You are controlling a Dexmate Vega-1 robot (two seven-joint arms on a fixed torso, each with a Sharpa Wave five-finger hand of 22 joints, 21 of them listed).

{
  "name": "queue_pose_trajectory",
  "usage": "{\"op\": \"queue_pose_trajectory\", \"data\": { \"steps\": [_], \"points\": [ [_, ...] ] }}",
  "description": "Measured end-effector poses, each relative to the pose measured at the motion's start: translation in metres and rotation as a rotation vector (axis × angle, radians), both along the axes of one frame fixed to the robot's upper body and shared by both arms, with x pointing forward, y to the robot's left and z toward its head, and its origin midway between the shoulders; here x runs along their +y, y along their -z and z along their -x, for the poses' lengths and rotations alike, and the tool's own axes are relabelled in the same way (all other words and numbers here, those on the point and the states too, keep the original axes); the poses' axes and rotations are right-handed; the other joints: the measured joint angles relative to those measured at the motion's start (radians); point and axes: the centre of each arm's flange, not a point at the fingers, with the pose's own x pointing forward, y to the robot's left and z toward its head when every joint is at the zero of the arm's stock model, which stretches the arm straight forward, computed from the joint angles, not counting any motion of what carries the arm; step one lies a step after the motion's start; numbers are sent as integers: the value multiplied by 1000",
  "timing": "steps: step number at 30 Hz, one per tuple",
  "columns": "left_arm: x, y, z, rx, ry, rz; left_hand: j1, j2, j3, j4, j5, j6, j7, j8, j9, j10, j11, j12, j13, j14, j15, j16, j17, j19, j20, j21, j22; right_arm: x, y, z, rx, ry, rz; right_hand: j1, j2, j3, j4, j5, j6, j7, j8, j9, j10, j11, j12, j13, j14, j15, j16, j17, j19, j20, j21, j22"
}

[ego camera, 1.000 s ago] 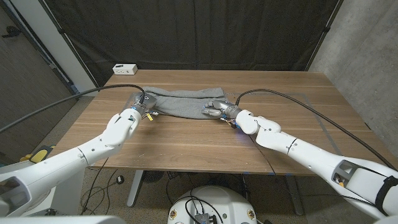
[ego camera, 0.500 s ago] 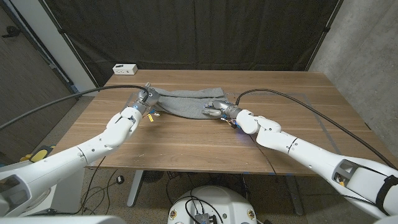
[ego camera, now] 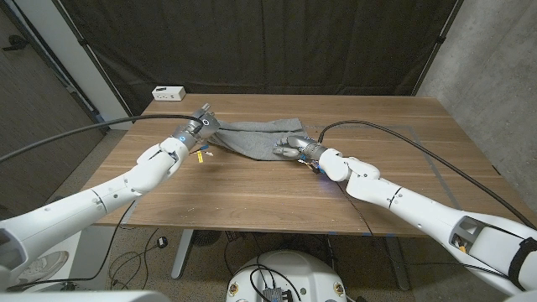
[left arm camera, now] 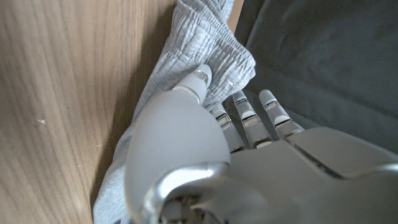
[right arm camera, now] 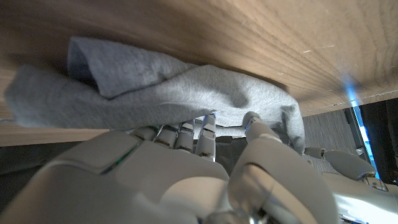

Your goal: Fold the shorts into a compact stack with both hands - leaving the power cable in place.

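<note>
Grey shorts [ego camera: 248, 139] lie bunched across the middle of the wooden table [ego camera: 252, 189]. My left hand [ego camera: 200, 128] grips their left end, which is raised a little off the wood. In the left wrist view the thumb and fingers [left arm camera: 200, 78] close over the ribbed grey cloth [left arm camera: 208, 40]. At the right end my right hand [ego camera: 295, 148] holds the fabric low on the table. The right wrist view shows its fingers [right arm camera: 205, 124] tucked under a folded grey edge [right arm camera: 155, 87].
A white power strip [ego camera: 169, 92] sits at the table's back left corner. Thick black cables run along both arms. A dark curtain hangs behind the table. Bare wood spreads in front of the shorts and to the right.
My left hand has moved away from me toward the table's far side, taking the left end of the shorts up with it. The right hand has stayed put.
</note>
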Motion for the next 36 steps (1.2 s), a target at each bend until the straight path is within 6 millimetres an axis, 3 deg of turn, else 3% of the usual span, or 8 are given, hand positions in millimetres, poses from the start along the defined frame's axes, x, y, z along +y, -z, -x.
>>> {"op": "queue_pose_trajectory", "data": {
  "steps": [16,20,21,29,30,33,34,36],
  "points": [
    [-5,-32,10,-39,37,-309,-11,2,16,8,-15,-6,-10,8,3,-4,-4,-15,14,0,0,-8,5,-2,-12,8,0,3,1,2,-1,-8,-2,0,0,4,-4,0,0,0,-8,2,0,0,0,0,0,0,0,0,0,0,-6,0],
    [-10,-23,10,-21,57,-373,-11,2,16,8,-21,-10,-14,8,3,-4,-4,-15,16,0,0,-8,5,4,-18,13,0,3,2,2,1,-8,-3,0,0,4,-4,0,0,0,-8,2,0,0,0,0,0,0,0,0,0,0,-9,0],
    [-8,-47,12,-56,47,-404,-11,2,16,8,-23,-12,-15,8,3,-4,-4,-15,17,0,0,-8,5,4,-18,14,0,4,2,2,-2,-10,-5,0,0,4,-4,0,0,0,-8,2,0,0,-2,0,0,0,0,0,0,0,-9,0],
    [-15,-36,11,-33,82,-518,-11,2,16,8,-23,-12,-15,11,3,-4,-4,-16,20,0,0,-8,5,4,-18,14,0,4,3,1,2,-9,-6,0,0,4,-4,0,0,0,-8,2,0,0,-6,0,0,0,0,0,0,0,-15,1],
    [-14,-63,11,-72,70,-536,-11,2,16,8,-23,-12,-15,11,3,-4,-4,-16,23,0,0,-8,7,4,-18,14,0,4,3,1,0,-13,-11,0,0,7,-7,0,0,0,-13,2,0,0,-6,0,0,0,0,0,0,0,-15,1],
    [-17,-56,11,-61,89,-582,-11,2,16,8,-23,-10,-17,11,3,-4,-4,-20,24,0,0,-8,9,-2,-23,14,0,4,4,1,1,-11,-11,0,0,8,-8,0,0,0,-16,2,0,0,-6,0,0,0,-7,0,0,0,-17,1],
    [-19,-74,11,-88,86,-597,-11,2,16,8,-23,-10,-17,11,3,-4,-4,-23,24,0,0,-8,9,-2,-23,14,0,4,4,1,2,-15,-14,0,0,8,-8,0,0,0,-16,2,0,0,-6,0,0,0,-7,0,0,0,-17,1],
    [-21,-74,11,-87,95,-623,-13,5,17,6,-29,-10,-17,11,3,-4,-4,-23,25,0,0,-8,9,2,-27,18,0,4,5,1,3,-15,-15,0,0,8,-8,0,4,-4,-16,2,0,0,-6,0,0,0,-7,0,0,0,-17,1]
  ]
}}
